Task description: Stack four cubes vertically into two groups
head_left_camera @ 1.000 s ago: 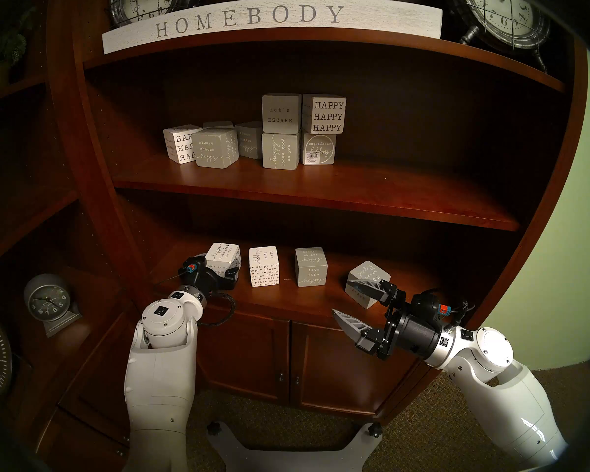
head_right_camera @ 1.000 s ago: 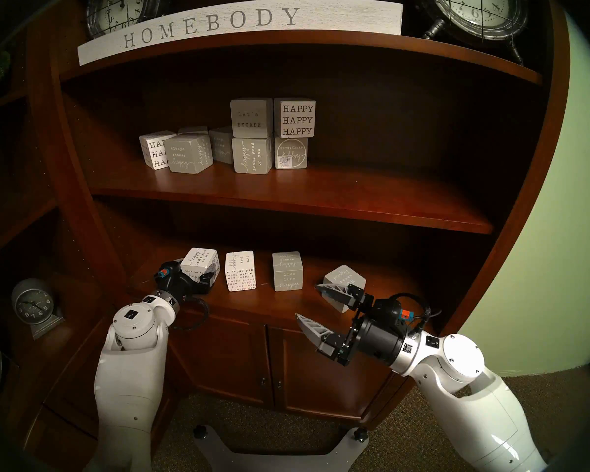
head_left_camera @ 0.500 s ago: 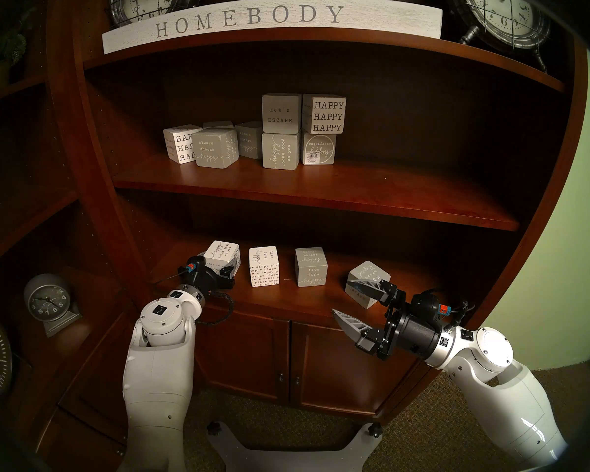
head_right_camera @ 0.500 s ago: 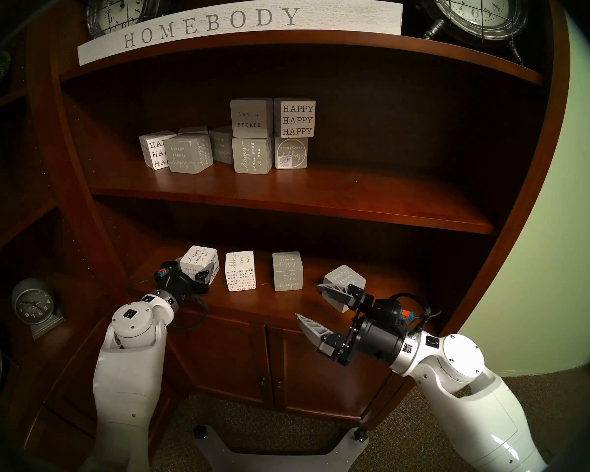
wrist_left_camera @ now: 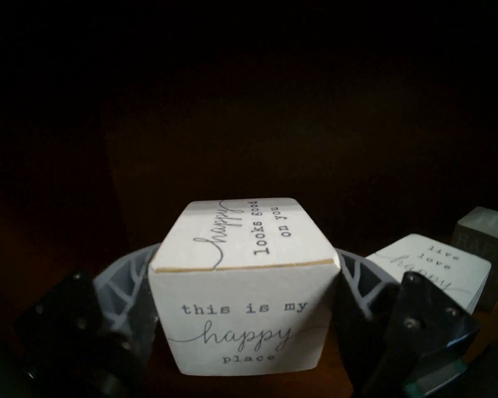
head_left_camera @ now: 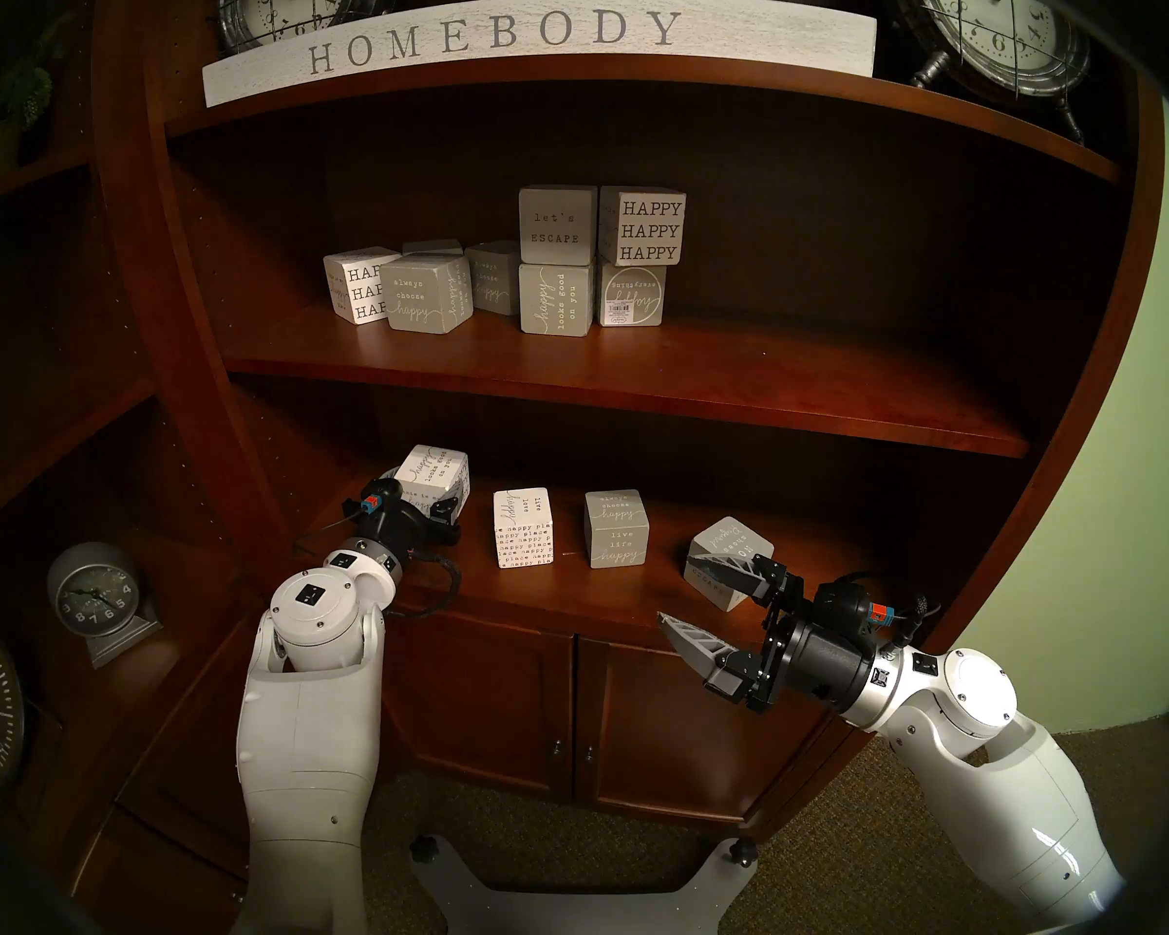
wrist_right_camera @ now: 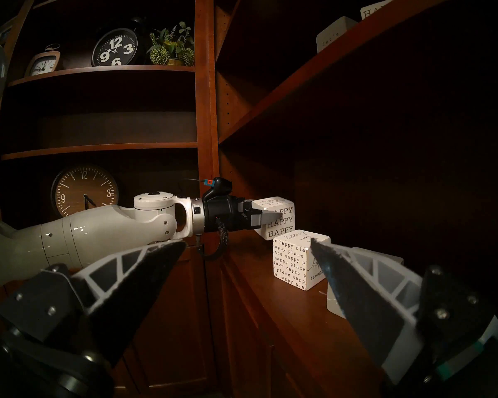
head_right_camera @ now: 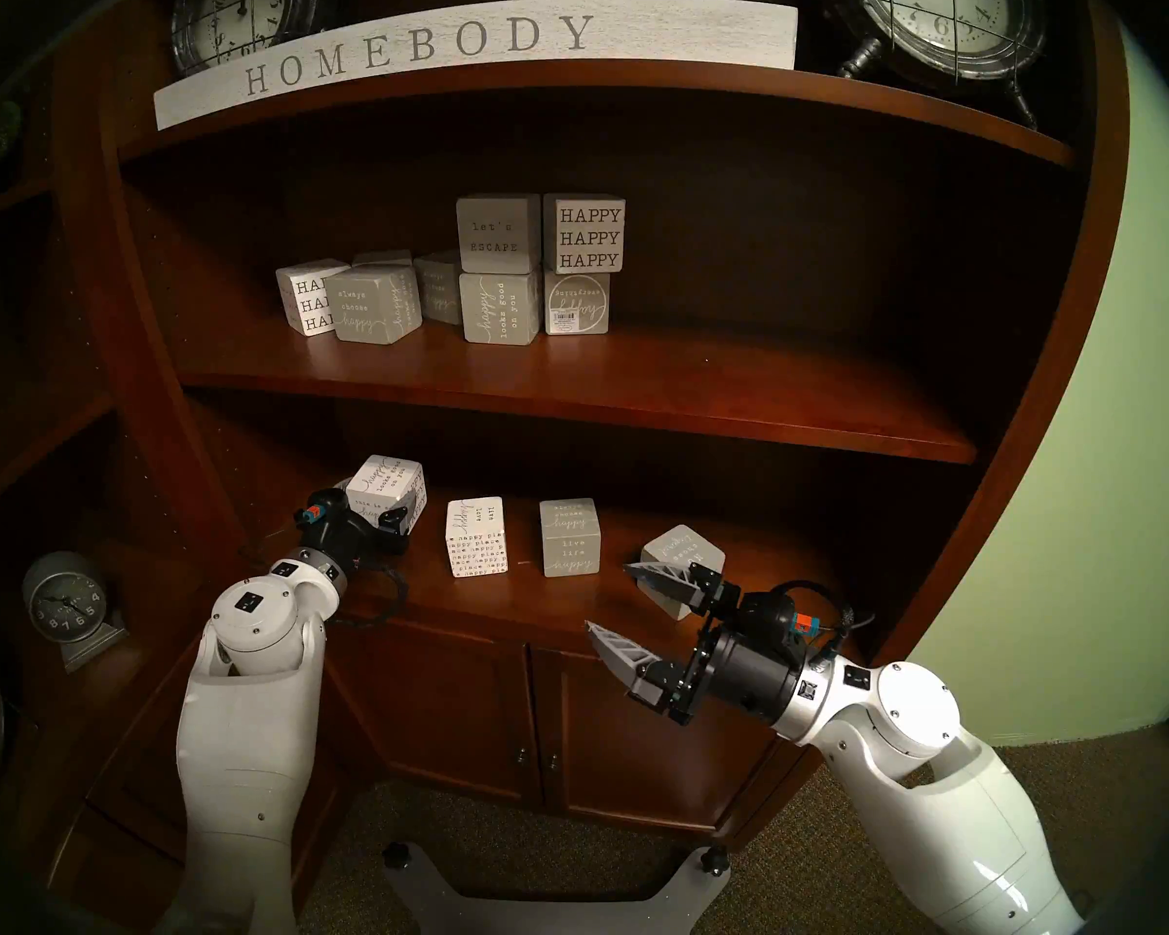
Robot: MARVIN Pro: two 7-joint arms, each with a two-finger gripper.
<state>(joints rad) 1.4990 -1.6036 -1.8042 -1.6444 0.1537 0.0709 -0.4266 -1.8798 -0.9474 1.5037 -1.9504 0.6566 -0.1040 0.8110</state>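
Gripped by the left gripper (wrist_left_camera: pixel 245 317), jaws closed on its sides, cube 1 (head_left_camera: pixel 431 478) is held seemingly clear of the shelf (head_left_camera: pixel 609 596). Cube 2 (head_left_camera: pixel 523 527) stands at its 3 o'clock; placement on top is judged next. The right gripper (head_left_camera: pixel 693 593) gapes empty.

Left end effector (head_left_camera: pixel 433 492) raised, white "happy place" cube (head_left_camera: pixel 431 471) lifted off shelf (head_left_camera: pixel 602 593)

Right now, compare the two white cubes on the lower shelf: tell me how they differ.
The "this is my happy place" cube is clamped in the left gripper, lifted and tilted; the all-over "happy place" cube stands free and square on the lower shelf. One shows script phrases, the other repeated small type. Both are white and similar in size.
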